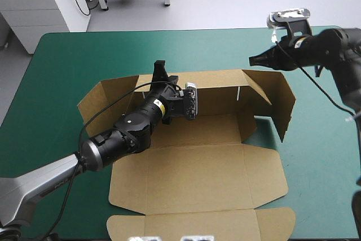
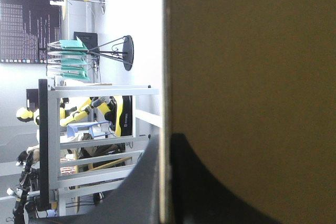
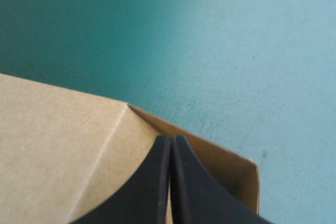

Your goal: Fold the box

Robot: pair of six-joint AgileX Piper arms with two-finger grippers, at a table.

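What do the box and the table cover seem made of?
The box: brown board, likely cardboard, matte, with pressed creases and cut flaps. The table cover: teal-green, smooth, lightly scuffed in the right wrist view; perhaps a rubber or plastic mat, hard to tell.

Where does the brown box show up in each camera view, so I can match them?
High view: the box lies mid-table, far wall raised, the left gripper on that wall's top edge.
Left wrist view: the box's edge is pinched between the fingers.
Right wrist view: a corner of the box lies under the shut right gripper, teal-green cover beyond.
Shared landmark: the box's raised wall edge.
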